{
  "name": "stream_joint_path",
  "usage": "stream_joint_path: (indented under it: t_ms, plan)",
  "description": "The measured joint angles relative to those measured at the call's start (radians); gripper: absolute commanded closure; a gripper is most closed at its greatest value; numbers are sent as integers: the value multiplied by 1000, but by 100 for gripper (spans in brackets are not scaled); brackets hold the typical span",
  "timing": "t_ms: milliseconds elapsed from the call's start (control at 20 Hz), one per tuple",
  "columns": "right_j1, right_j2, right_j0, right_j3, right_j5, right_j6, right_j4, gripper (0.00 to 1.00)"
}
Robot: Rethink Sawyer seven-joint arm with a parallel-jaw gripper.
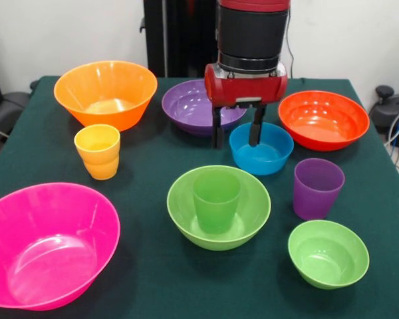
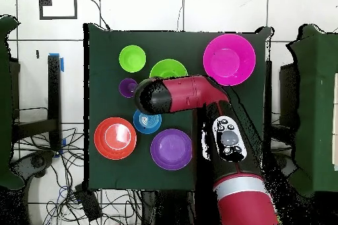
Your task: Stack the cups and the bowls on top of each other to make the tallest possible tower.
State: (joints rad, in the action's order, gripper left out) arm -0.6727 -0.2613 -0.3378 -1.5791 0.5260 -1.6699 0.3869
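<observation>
My gripper (image 1: 237,133) hangs open high above the table, between the lime-green bowl and the small blue bowl (image 1: 269,159). In the front view one finger appears in front of the blue bowl's inside, the other outside it, in front of the purple bowl (image 1: 186,103). The green cup (image 1: 216,198) stands upright inside the lime-green bowl (image 1: 183,211). The purple cup (image 1: 317,188) and the small green bowl (image 1: 328,254) stand separately at the right front. The yellow-orange cup (image 1: 98,151) stands at the left. In the overhead view my arm (image 2: 185,96) covers the gripper and part of the blue bowl (image 2: 145,123).
A large orange bowl (image 1: 105,93) stands at the far left, a red-orange bowl (image 1: 322,119) at the far right, and a large pink bowl (image 1: 46,246) at the near left. All rest on the dark green tablecloth (image 1: 153,286). Cables lie on the floor beside the table.
</observation>
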Motion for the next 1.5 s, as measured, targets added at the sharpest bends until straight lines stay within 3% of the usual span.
stream_joint_path:
  t_ms: [500,850,1150,1500]
  plan:
    - [-3,-3,33,-50,0,0,-27,0]
    - [-53,-3,23,-171,-2,0,-23,0]
    - [-60,12,-31,-277,-64,0,43,0]
    - [13,71,-16,-290,-212,0,128,0]
